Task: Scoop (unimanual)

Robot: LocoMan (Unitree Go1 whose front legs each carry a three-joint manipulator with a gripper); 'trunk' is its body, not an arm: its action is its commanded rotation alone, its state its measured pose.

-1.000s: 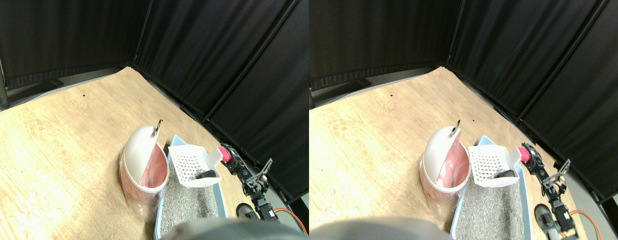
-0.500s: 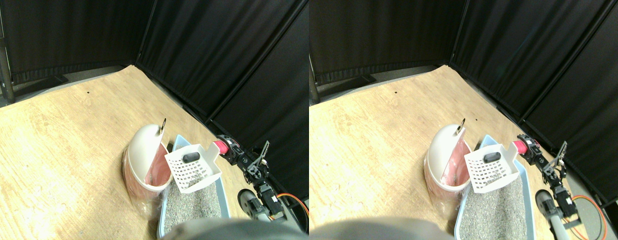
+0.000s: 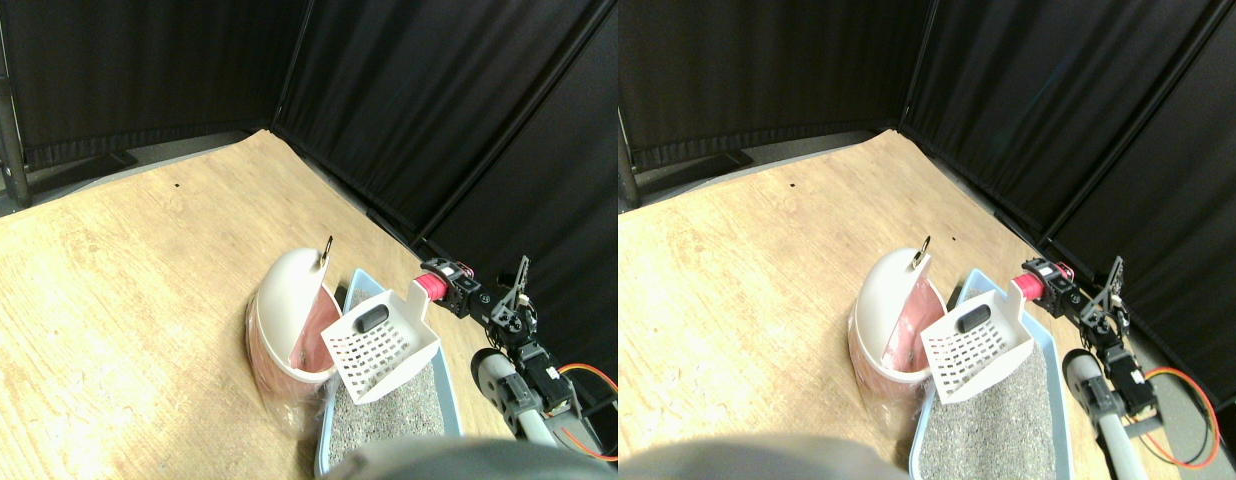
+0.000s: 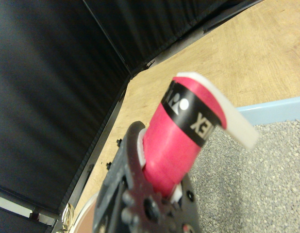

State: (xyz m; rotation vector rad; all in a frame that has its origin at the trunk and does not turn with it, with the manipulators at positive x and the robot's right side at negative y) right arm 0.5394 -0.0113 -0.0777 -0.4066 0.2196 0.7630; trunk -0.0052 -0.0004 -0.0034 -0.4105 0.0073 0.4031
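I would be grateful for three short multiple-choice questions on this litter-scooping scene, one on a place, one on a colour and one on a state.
1. Where does the dark lump lie?
A. in the white scoop
B. on the wooden floor
C. buried in the litter

2. What colour is the wrap on the scoop's handle?
A. green
B. pink-red
C. yellow

3. How does the scoop stand relative to the litter tray?
A. lifted above the litter, by the bin
B. lying flat on the floor
C. upside down in the litter

Answers: 1 A, the lump rests on the slotted base. 2 B, the wrist view shows the wrap. 3 A, the right gripper holds it over the grey litter.
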